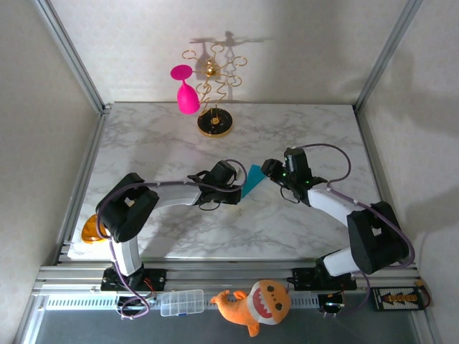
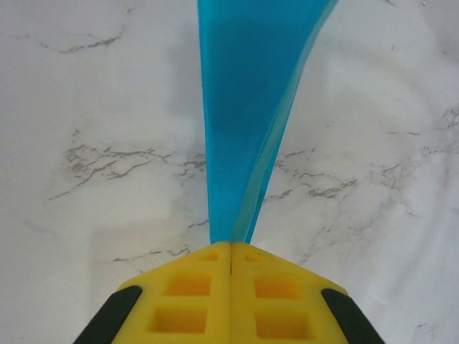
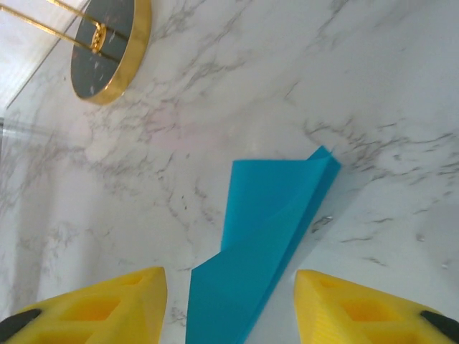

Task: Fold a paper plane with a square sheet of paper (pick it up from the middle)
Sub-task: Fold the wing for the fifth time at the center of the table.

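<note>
left gripper (image 2: 231, 249) on edge of paper (image 2: 240, 107)

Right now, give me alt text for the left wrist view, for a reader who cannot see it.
The left gripper, yellow-fingered, is shut on the narrow end of folded turquoise-blue paper that widens toward the frame's top, over a white marble table.

In the top view, bare marble table (image 1: 143, 150) lies open at upper left and upper right. The gold stand (image 1: 214, 123) and pink goblet (image 1: 188, 97) block the upper centre. At frame centre the left arm (image 1: 172, 195) and right arm (image 1: 330, 204) meet at the turquoise paper (image 1: 252, 180), closing that passage; marble below it is free.
</note>
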Controlling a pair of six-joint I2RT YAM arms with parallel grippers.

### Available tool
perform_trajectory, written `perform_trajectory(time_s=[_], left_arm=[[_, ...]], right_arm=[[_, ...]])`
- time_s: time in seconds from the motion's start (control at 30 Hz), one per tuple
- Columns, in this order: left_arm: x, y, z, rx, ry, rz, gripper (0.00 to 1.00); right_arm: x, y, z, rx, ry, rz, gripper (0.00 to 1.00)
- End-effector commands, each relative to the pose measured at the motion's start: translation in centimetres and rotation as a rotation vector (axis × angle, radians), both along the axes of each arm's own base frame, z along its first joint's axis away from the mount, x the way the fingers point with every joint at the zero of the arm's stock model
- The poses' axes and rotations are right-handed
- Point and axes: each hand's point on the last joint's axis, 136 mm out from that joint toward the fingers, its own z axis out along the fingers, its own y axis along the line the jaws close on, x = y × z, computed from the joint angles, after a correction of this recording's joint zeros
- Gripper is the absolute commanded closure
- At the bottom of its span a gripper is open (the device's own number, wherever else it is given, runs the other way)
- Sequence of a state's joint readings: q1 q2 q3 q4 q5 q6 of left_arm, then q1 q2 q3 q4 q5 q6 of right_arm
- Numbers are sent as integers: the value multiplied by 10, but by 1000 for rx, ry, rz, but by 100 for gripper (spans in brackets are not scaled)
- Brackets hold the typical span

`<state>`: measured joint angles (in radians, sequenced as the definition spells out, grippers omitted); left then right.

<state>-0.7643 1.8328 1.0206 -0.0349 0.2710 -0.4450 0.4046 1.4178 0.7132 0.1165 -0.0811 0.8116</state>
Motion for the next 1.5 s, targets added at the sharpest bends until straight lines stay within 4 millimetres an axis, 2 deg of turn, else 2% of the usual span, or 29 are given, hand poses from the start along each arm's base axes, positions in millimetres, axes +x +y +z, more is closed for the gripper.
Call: perform_trajectory(time_s=[0.0, 0.23, 0.43, 0.6, 0.77, 0.97, 1.3, 1.47], left_arm=[[6, -1, 20, 62, -113, -23, 100], [-4, -13, 16, 107, -176, -92, 100], [-10, -16, 10, 155, -207, -117, 100], [-13, -19, 14, 166, -248, -143, 100], [-14, -22, 14, 179, -276, -170, 100], [-14, -21, 15, 199, -300, -182, 100], [-13, -20, 19, 219, -335, -197, 100], [-12, -18, 21, 231, -356, -208, 98]], right_arm=[[-3, -13, -3, -10, 32, -38, 46], [-7, -13, -14, -18, 145, -40, 36], [-8, -18, -18, -15, 165, -67, 34], [-14, -12, -27, 5, 259, -54, 29], [-13, 7, -40, 79, 371, -22, 29], [-14, 21, -55, 126, 450, 7, 41], [-21, 18, -64, 120, 491, -5, 67], [-20, 19, -61, 131, 483, -11, 82]])
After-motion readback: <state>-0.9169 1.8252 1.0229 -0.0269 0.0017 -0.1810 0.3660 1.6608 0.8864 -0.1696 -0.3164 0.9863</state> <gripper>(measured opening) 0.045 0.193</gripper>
